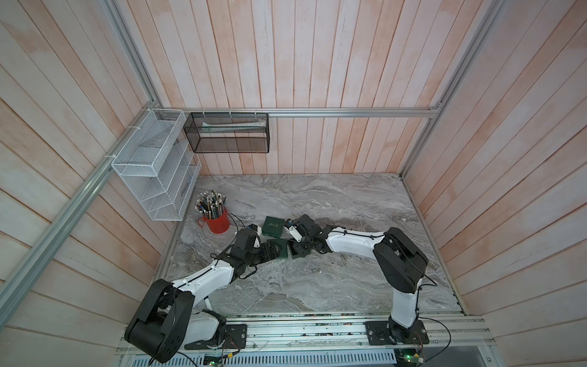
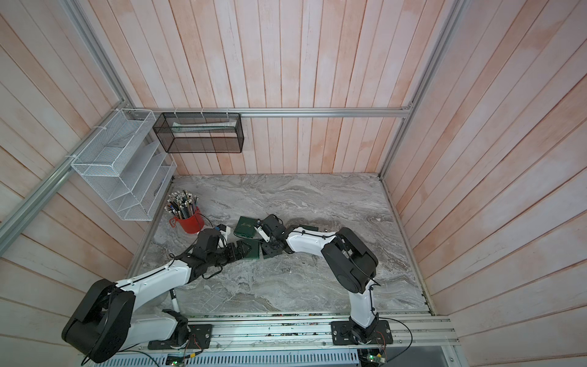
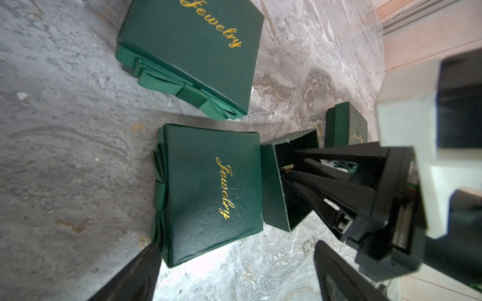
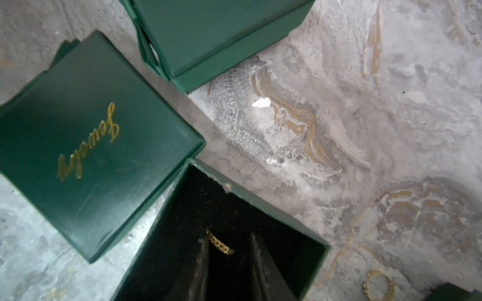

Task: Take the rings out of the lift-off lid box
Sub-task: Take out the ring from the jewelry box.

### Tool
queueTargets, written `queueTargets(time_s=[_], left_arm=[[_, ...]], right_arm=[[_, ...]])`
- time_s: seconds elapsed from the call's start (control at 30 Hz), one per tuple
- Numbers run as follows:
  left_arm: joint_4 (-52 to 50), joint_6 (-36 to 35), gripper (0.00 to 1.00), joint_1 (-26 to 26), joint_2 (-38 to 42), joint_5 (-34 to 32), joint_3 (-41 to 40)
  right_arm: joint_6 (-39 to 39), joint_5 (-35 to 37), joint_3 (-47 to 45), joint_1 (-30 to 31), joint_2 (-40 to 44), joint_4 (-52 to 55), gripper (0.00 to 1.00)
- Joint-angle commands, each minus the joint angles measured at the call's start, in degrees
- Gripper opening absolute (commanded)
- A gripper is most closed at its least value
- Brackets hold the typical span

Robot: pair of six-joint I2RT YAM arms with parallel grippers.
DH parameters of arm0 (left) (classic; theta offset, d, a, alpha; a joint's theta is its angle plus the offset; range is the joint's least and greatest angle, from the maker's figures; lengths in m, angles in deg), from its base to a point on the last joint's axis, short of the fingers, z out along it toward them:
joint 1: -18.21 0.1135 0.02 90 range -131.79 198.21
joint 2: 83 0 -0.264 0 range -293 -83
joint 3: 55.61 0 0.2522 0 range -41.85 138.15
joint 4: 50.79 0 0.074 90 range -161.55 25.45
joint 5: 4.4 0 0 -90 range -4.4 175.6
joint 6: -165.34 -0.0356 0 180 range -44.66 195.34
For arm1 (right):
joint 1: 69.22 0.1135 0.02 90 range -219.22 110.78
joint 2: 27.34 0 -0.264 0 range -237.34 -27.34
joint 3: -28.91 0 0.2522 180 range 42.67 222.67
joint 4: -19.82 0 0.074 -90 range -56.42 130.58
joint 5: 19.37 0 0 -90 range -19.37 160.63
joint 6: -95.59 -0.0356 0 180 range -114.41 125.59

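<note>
The open green lift-off lid box (image 4: 263, 208) has a black lining, and one small gold ring (image 4: 220, 243) lies in it. My right gripper (image 4: 229, 250) reaches into the box, part open. The ring sits between its fingers, touching one and apart from the other. A second ring (image 4: 378, 286) lies on the marble beside the box. The lid (image 3: 208, 192), marked "Jewelry", lies flat next to the box. My left gripper (image 3: 234, 273) stands wide open at the lid's near corner, holding nothing. In both top views the two grippers (image 1: 279, 251) (image 2: 268, 246) meet mid-table.
A larger closed green jewelry box (image 1: 273, 226) lies just behind, and a smaller green box (image 3: 344, 125) beyond the open one. A white scrap (image 4: 260, 103) is on the marble. A red cup of pens (image 1: 217, 219), a white wire rack (image 1: 152, 178) and a black mesh basket (image 1: 228, 133) stand at the back left.
</note>
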Motion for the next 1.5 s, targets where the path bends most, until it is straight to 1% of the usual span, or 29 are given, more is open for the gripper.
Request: queueTargets(time_s=[0.0, 0.13, 0.27, 0.5, 0.6, 0.67, 0.73, 0.83, 1.1, 1.17, 1.3, 1.47], left_arm=[[-0.15, -0.21, 0.93, 0.44, -0.72, 1.01, -0.19], [-0.18, -0.35, 0.93, 0.45, -0.71, 1.09, -0.24], [-0.25, -0.53, 0.93, 0.61, -0.81, 0.94, 0.09], [0.1, -0.91, 0.93, 0.7, -1.8, 1.44, 0.54], [-0.25, -1.2, 0.93, 0.73, -1.79, 1.54, 0.89], [-0.33, -1.51, 0.93, 0.73, -1.57, 1.58, 0.9], [-0.51, -1.84, 0.93, 0.71, -1.51, 1.45, 1.05], [-0.34, -2.15, 0.93, 0.79, -1.63, 1.61, 1.04], [-0.25, -2.33, 0.93, 0.78, -0.94, 1.87, 0.71], [-0.59, -2.42, 0.93, 0.84, -0.75, 1.8, 0.67], [-0.78, -2.28, 0.93, 0.78, -0.51, 1.7, 0.37], [-0.86, -1.98, 0.93, 0.79, -0.43, 1.46, 0.45]], right_arm=[[-3.95, 0.77, 0.74, -0.93, -2.87, 3.39, 0.26], [-9.42, -2.66, 0.37, -3.06, -2.35, 3.82, 0.24], [-16.64, -4.93, 0.13, -4.86, -1.07, 5.24, 0.21], [-28.51, -8.03, 1.83, -5.09, -0.98, 12.18, 0.21], [-32.76, -9.76, 0.22, -4.75, 0.82, 12.85, 0.19], [-34.21, -9.79, -0.72, -4.66, 2.33, 13.28, 0.19], [-33.51, -8.79, -0.6, -4.39, 3.59, 13.83, 0.2], [-29.82, -8.59, 0.69, -4.3, 4.73, 13.84, 0.26], [-12.84, -3.84, 5.16, -4.04, 2.76, 17.14, 0.29], [-9.83, -3.62, 5.52, -4.08, 1.94, 17.57, 0.29], [-7.05, -4.83, 5.7, -3.96, 0.38, 16.87, 0.29], [-6.17, -6.82, 5.29, -3.95, -0.19, 15.7, 0.29]])
